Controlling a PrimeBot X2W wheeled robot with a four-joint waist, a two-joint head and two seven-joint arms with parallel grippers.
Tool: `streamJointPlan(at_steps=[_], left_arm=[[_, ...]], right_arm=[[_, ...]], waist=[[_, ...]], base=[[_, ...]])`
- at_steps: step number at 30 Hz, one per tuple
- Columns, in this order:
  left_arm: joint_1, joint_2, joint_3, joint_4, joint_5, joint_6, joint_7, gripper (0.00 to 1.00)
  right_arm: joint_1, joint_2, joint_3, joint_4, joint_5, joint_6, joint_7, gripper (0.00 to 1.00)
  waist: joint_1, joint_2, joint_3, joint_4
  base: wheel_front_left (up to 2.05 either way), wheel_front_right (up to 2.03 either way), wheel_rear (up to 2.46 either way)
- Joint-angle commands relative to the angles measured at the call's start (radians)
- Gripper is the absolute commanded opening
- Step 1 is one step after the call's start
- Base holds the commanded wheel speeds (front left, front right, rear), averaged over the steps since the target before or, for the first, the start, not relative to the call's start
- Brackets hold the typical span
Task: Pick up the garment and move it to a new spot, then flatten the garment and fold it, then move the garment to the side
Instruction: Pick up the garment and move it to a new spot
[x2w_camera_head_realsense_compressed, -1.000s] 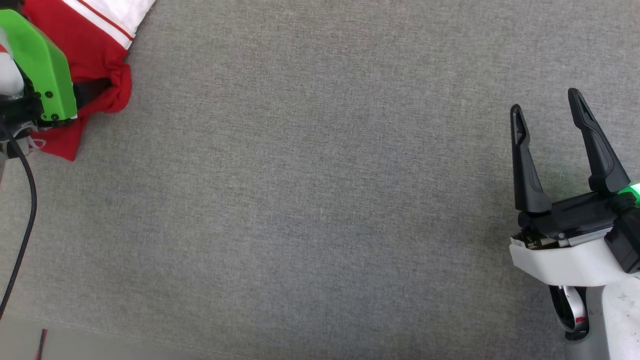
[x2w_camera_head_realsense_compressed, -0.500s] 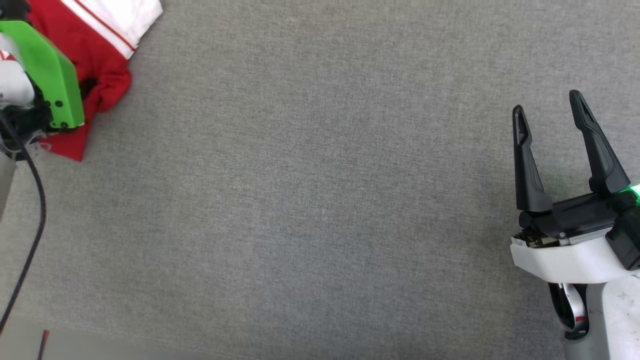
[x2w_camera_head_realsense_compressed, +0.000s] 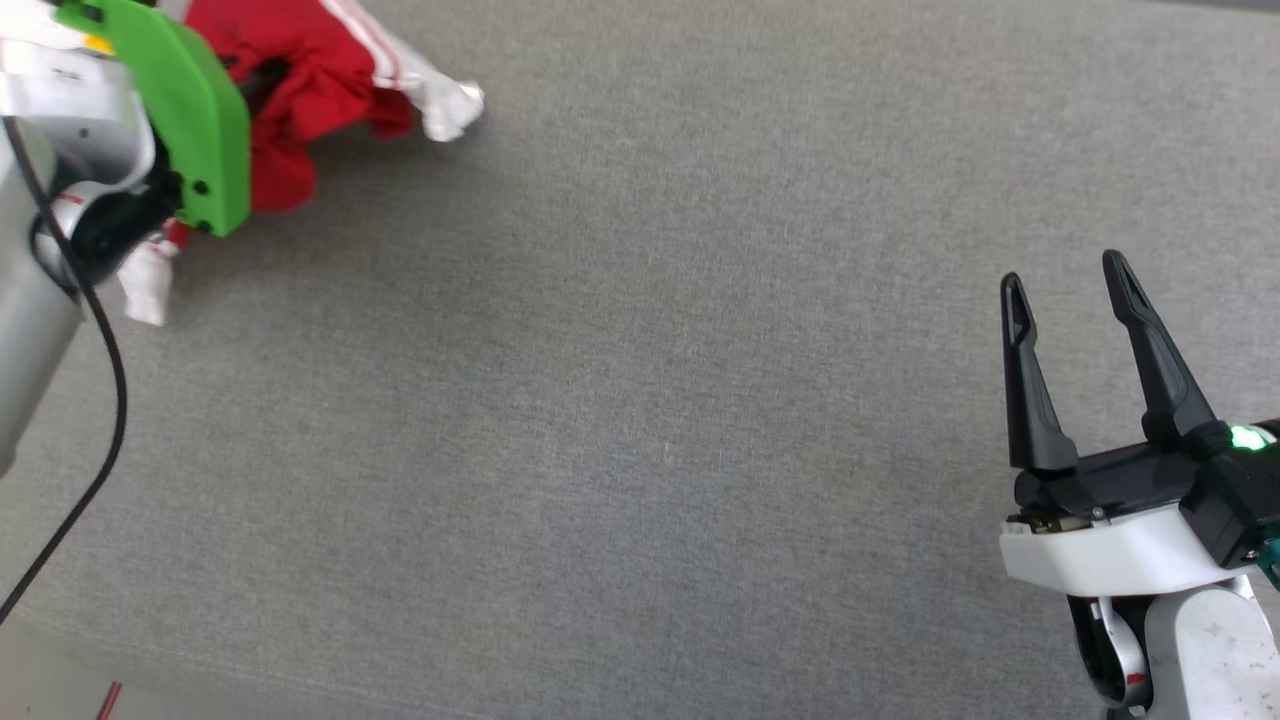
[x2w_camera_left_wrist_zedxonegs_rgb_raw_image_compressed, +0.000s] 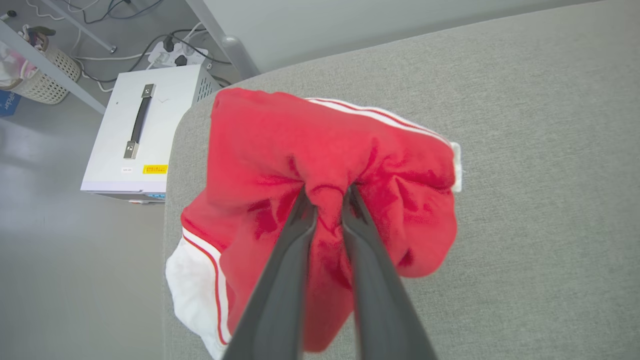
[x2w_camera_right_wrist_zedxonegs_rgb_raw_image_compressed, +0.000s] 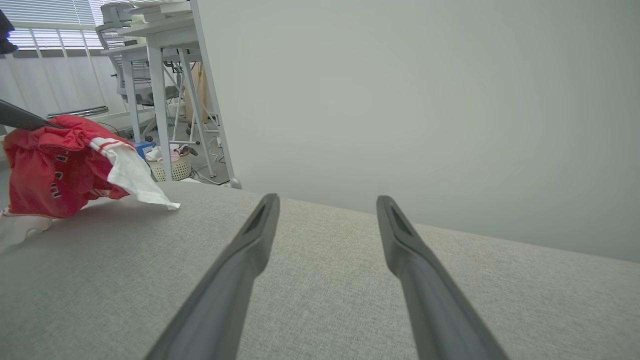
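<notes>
Left tool (x2w_camera_left_wrist_zedxonegs_rgb_raw_image_compressed: 327, 192) is clamping a fold of the red shirt (x2w_camera_left_wrist_zedxonegs_rgb_raw_image_compressed: 280, 145), its two fingers standing nearly together with a ridge of cloth pinched between the tips. The shirt is hanging bunched from that grip at the far left corner of the grey bench (x2w_camera_head_realsense_compressed: 640, 400). In the right wrist view one white sleeve (x2w_camera_right_wrist_zedxonegs_rgb_raw_image_compressed: 132, 180) with red-and-white striped trim is trailing down and touching the bench top. In the left wrist view a second white sleeve (x2w_camera_left_wrist_zedxonegs_rgb_raw_image_compressed: 192, 280) is drooping by the bench's left edge.

Small black, white-outlined marks (x2w_camera_right_wrist_zedxonegs_rgb_raw_image_compressed: 57, 172) are showing on the crumpled red cloth; they are too folded to read.

Right tool (x2w_camera_head_realsense_compressed: 1063, 272) is hovering over the bench near its right edge, well apart from the shirt. Its fingers are standing apart and holding nothing. A green light (x2w_camera_head_realsense_compressed: 1245, 437) is glowing on its wrist.

Beyond the corner, a white box (x2w_camera_left_wrist_zedxonegs_rgb_raw_image_compressed: 145, 130) with a black handle is sitting on the floor. It is carrying a yellow sticker (x2w_camera_left_wrist_zedxonegs_rgb_raw_image_compressed: 155, 169) whose print is too small to read. A woven basket (x2w_camera_left_wrist_zedxonegs_rgb_raw_image_compressed: 47, 80) is standing beyond the box.
</notes>
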Motion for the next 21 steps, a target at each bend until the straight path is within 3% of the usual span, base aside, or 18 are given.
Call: streamJointPlan(at_steps=[1, 10, 21], left_arm=[[-0.026, -0.005, -0.022, -0.023, -0.013, -0.002, -0.016, 0.00], [-0.077, -0.054, -0.199, -0.173, -0.006, -0.002, -0.063, 0.00], [-0.089, -0.260, -0.348, -0.221, -0.024, -0.002, -0.132, 0.00]], right_arm=[[0.015, 0.003, -0.006, 0.003, 0.008, -0.001, -0.005, 1.00], [0.045, 0.017, -0.029, 0.009, 0.024, -0.001, -0.005, 1.00], [0.038, 0.019, -0.054, 0.002, 0.074, -0.001, -0.005, 1.00]], waist=[[0.0000, 0.0000, -0.071, -0.003], [0.0000, 0.0000, -0.137, -0.079], [0.0000, 0.0000, -0.136, -0.211]], base=[[0.00, 0.00, 0.00], [0.00, 0.00, 0.00], [0.00, 0.00, 0.00]])
